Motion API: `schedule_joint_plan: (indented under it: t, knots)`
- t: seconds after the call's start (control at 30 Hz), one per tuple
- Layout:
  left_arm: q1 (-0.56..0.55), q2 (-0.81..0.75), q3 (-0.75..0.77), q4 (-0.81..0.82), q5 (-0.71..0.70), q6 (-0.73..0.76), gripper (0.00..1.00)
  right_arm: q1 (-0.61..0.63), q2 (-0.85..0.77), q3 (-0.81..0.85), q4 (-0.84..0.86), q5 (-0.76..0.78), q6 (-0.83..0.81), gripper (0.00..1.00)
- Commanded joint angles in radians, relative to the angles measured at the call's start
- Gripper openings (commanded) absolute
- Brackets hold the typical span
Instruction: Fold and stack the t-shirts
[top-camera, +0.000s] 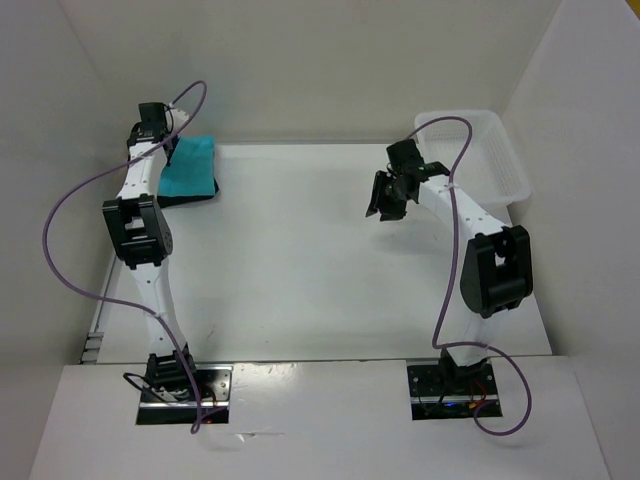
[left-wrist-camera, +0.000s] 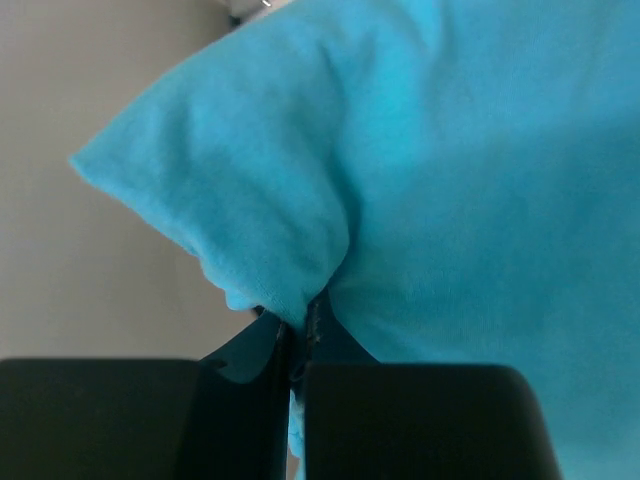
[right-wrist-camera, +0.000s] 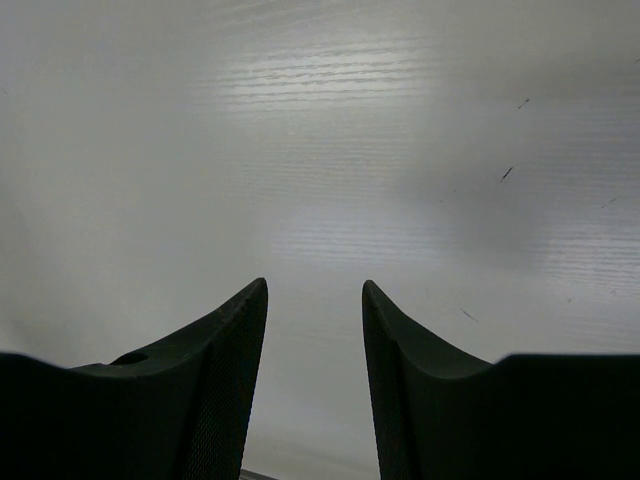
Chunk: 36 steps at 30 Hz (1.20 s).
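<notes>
- The tabletop (top-camera: 300, 270) is mostly bare white in front of both arms. That open stretch, between the two pincers, is where I'd expect a shirt to be spread for folding.
- The white lattice basket (top-camera: 460, 116) sits beyond and outboard of the right pincer, pushed into the far corner. From here I can't make out anything in it.
- The turquoise t-shirt (top-camera: 192, 166) lies folded into a compact pad directly under the left pincer, tucked in the far corner on that side so the middle stays free.
- A sliver of what looks like the black t-shirt (top-camera: 195, 198) peeks out under the turquoise one on the side nearer the arm's base. That suggests the turquoise shirt tops a stack, though I can't see any cream-white shirt.
- The left pincer (left-wrist-camera: 300, 330) is clamped tight with a pleat of turquoise cloth bunched between its fingers. The fabric puckers towards the grip, and one corner of the fold juts out beyond and to one side of it. I'd guess it is holding that edge to square the pad on the pile.
- The right pincer (right-wrist-camera: 315, 300) hangs over bare tabletop, well apart from the stack. Its fingers are parted about halfway with nothing between them, and it seems parked out of the way.
</notes>
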Motion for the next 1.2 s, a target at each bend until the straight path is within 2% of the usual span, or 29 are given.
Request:
schedule_joint_plan:
  t: [0.0,0.13,0.2,0.27,0.3,0.37,0.4,0.43,0.53,0.7,0.73,0.77,0.8,0.83,0.87,0.9,0.93,0.97,1.0,1.03,1.07,1.13,1.17]
  knots:
    - [0.020,0.076,0.074,-0.019,0.070,-0.017,0.00,-0.009,0.031,0.080,-0.052,0.004,-0.030,0.48]
    - [0.039,0.157,0.172,-0.040,0.044,0.004,0.02,-0.009,0.060,0.142,-0.094,-0.007,-0.039,0.51]
    - [0.052,0.218,0.299,-0.089,0.000,-0.025,0.16,-0.009,0.071,0.154,-0.106,-0.007,-0.039,0.51]
    - [0.086,0.298,0.436,-0.176,-0.032,-0.070,0.39,-0.009,0.071,0.163,-0.106,-0.007,-0.039,0.54]
    - [0.097,0.330,0.615,-0.210,-0.049,-0.071,0.44,-0.009,0.071,0.163,-0.115,-0.007,-0.039,0.54]
    - [0.120,0.459,0.849,-0.314,-0.107,-0.060,0.50,-0.009,0.062,0.163,-0.115,-0.007,-0.039,0.55]
    - [0.120,0.459,0.895,-0.282,-0.166,-0.037,0.53,0.000,0.062,0.163,-0.115,-0.007,-0.039,0.55]
    - [0.120,0.429,0.799,-0.250,-0.184,-0.011,0.55,0.001,0.062,0.163,-0.115,-0.007,-0.039,0.56]
    - [0.129,0.447,0.903,-0.310,-0.154,-0.011,0.57,0.001,0.053,0.163,-0.115,-0.007,-0.039,0.58]
    - [0.138,0.418,0.908,-0.407,-0.107,-0.032,0.57,0.010,0.028,0.143,-0.104,-0.019,-0.039,0.61]
    - [0.138,0.377,0.908,-0.460,-0.024,-0.064,0.57,0.010,0.010,0.143,-0.104,-0.019,-0.039,0.62]
    - [0.138,0.352,0.908,-0.496,0.046,-0.074,0.58,0.010,-0.016,0.134,-0.104,-0.006,-0.039,0.69]
    - [0.138,0.287,0.908,-0.536,0.226,-0.084,0.59,0.010,-0.033,0.125,-0.104,0.025,-0.039,0.79]
    - [0.138,0.248,0.908,-0.621,0.327,-0.084,0.62,0.010,-0.073,0.125,-0.118,0.042,-0.052,0.88]
    - [0.148,0.208,0.908,-0.661,0.423,-0.098,0.63,0.010,-0.098,0.113,-0.130,0.059,-0.052,1.00]
    - [0.148,0.126,0.908,-0.700,0.517,-0.098,0.65,0.010,-0.122,0.096,-0.130,0.089,-0.067,1.00]
    - [0.148,0.084,0.908,-0.770,0.687,-0.103,0.68,0.010,-0.150,0.096,-0.141,0.103,-0.085,1.00]
    - [0.148,0.037,0.846,-0.771,0.749,-0.103,0.70,0.010,-0.209,0.064,-0.150,0.116,-0.095,1.00]
    - [0.136,-0.099,0.759,-0.771,0.772,-0.086,0.72,0.010,-0.237,0.050,-0.150,0.149,-0.095,1.00]
    - [0.126,-0.155,0.688,-0.771,0.820,-0.059,0.74,0.010,-0.262,0.039,-0.167,0.169,-0.105,1.00]
    - [0.126,-0.203,0.631,-0.771,0.848,-0.049,0.80,0.010,-0.305,0.010,-0.189,0.192,-0.105,1.00]
    - [0.117,-0.338,0.424,-0.771,0.897,-0.040,0.81,0.010,-0.343,-0.024,-0.202,0.238,-0.105,1.00]
    - [0.117,-0.434,0.337,-0.771,0.897,-0.031,0.88,0.010,-0.377,-0.057,-0.212,0.248,-0.105,1.00]
